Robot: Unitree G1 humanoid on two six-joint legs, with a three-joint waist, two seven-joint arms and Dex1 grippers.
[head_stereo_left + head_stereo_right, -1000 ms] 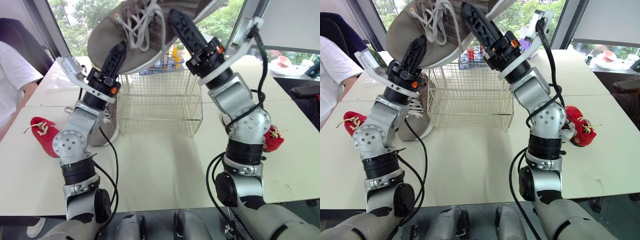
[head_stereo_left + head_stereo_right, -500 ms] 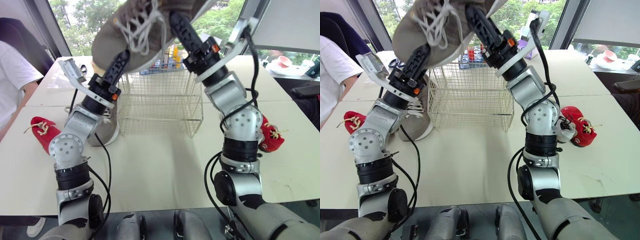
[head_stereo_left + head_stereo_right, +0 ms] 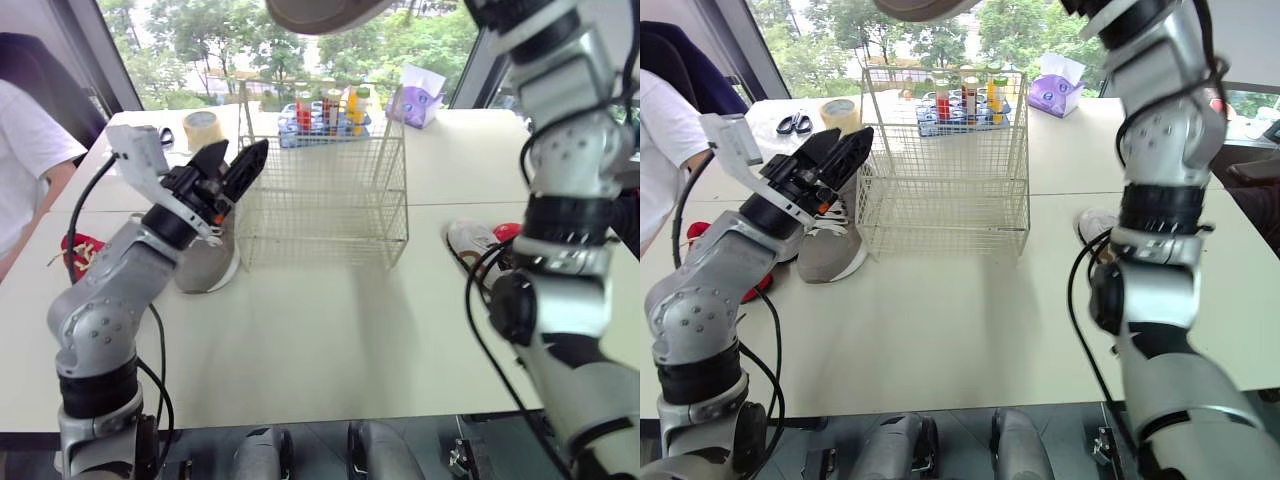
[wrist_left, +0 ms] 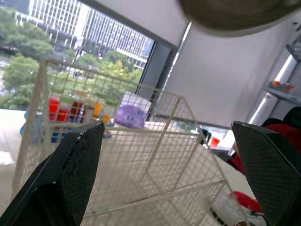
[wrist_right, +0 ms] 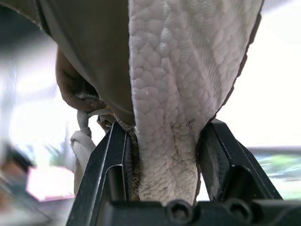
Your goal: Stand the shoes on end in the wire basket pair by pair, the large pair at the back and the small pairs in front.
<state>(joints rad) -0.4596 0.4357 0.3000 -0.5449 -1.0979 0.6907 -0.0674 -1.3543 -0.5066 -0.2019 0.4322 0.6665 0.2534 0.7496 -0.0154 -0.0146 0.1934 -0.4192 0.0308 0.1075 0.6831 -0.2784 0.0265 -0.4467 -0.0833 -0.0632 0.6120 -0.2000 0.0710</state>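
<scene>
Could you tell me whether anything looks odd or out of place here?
Nothing is damaged or spilled. The grey shoe hangs in the right gripper high above the wire basket, which holds no shoes.

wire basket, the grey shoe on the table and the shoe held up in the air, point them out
wire basket (image 3: pixel 325 215): left eye view, middle of its front wall.
grey shoe on the table (image 3: pixel 830 262): right eye view, its grey upper.
raised shoe (image 5: pixel 164 94): right wrist view, its pale textured sole.

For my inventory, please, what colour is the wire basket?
The wire basket is cream-white; right eye view.
</scene>
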